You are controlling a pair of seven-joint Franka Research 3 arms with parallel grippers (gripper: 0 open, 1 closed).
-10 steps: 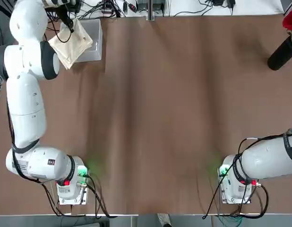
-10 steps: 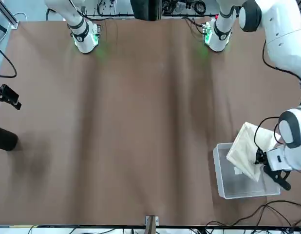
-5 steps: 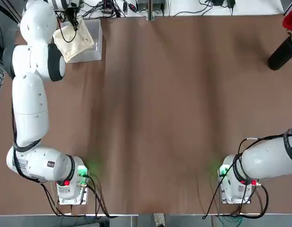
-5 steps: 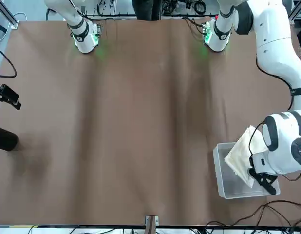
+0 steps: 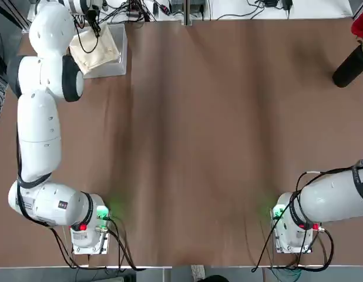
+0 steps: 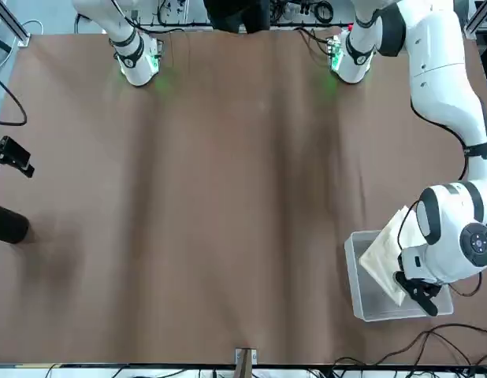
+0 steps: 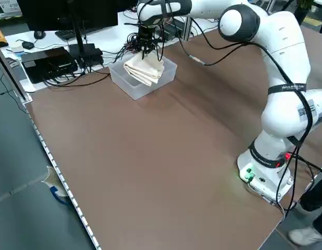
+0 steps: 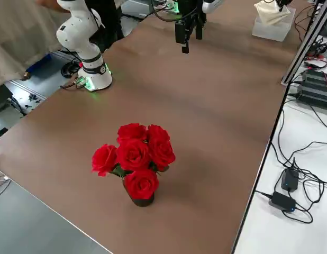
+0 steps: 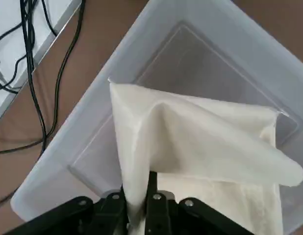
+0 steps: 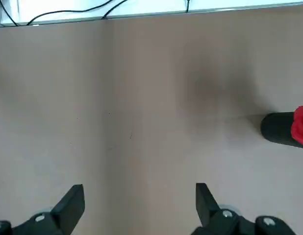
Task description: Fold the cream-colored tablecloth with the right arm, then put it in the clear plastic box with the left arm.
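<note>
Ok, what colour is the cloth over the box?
Plain cream, no pattern. The tablecloth shows best in the left wrist view.

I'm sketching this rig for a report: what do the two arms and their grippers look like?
Both the left arm and the right arm are glossy white with grey joint rings, black cables and green and red base lights. The left gripper and the right gripper have black fingers.

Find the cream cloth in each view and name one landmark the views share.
Top: cloth, upper left.
Front: lower right.
Left side: upper middle.
Right side: top right corner.
Left wrist: centre.
Right wrist: not in it.
Landmark: the clear box under it.
</note>
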